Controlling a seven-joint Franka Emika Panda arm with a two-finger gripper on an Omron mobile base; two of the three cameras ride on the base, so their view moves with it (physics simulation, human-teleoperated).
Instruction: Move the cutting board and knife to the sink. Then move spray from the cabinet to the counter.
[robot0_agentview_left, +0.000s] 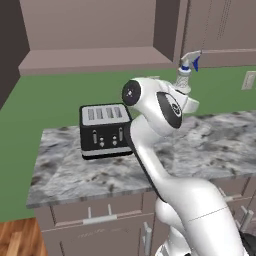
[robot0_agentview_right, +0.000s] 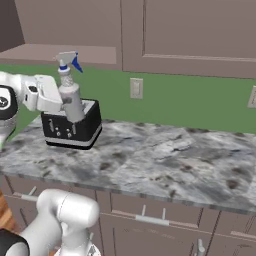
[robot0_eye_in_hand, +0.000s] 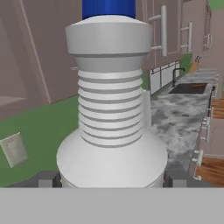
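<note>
The marbled table (robot0_agentview_right: 165, 150) lies below as the landing spot, toaster (robot0_agentview_left: 105, 131) at its left end. Above it, the gripper (robot0_agentview_right: 64, 105) clamps the spray bottle (robot0_agentview_right: 69, 92) upright by its body, carried clear of the cabinet shelf (robot0_agentview_left: 95, 60).

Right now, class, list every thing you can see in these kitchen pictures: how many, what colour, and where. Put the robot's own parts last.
spray: one, pale grey-white with blue nozzle, held upright in the air above the counter.
toaster: one, black and silver, on the counter's left part.
counter: one, grey-and-white marbled, over brown drawers.
cabinets: several, taupe-brown, open shelf recess above the toaster.
wall outlets: two, beige, on the green wall.
sink: one, dark, far along the counter.
gripper: one, dark fingers, shut on the spray's body.
</note>
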